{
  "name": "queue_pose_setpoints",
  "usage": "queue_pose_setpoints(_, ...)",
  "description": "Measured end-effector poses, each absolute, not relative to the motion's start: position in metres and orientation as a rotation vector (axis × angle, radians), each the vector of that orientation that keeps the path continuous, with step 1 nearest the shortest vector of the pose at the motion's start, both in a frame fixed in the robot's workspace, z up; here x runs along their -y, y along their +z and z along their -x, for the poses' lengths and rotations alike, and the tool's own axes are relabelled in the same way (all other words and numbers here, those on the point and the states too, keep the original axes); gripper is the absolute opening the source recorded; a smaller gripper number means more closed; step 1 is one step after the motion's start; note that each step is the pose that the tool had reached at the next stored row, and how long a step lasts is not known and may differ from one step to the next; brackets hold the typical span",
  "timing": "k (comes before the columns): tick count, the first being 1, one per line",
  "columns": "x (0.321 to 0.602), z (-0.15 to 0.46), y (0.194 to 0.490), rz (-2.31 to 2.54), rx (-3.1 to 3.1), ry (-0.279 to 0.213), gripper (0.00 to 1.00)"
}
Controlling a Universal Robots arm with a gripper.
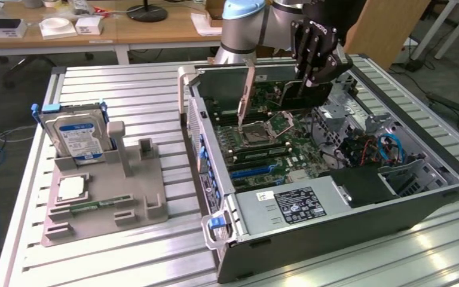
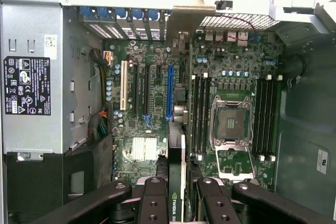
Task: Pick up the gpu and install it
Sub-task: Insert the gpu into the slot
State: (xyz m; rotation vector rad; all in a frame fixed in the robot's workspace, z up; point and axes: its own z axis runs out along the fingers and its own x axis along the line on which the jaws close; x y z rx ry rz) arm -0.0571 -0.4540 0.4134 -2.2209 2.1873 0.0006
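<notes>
Gripper point(image 1: 315, 79) is above the open computer case point(image 1: 349, 218), jaws drawn in partway and clamped on the gpu point(image 2: 175, 205). The card stands on edge between the fingers point(image 2: 156, 198), its long axis running straight out ahead of them and its metal bracket point(image 2: 181, 19) at the far end. Beneath it on the motherboard point(image 2: 139, 129), the blue slot point(image 2: 169, 93) runs alongside.

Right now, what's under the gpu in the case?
The motherboard: its blue slot shows just beside the gpu, with the CPU socket further off. The jaws hold the card edge-on, so the strip of board directly beneath it is covered.
</notes>
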Motion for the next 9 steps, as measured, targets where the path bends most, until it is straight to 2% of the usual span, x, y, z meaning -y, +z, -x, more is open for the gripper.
queue_pose_setpoints(9,0.4541,0.0573,0.4043,2.217,-2.183,0.009,0.26)
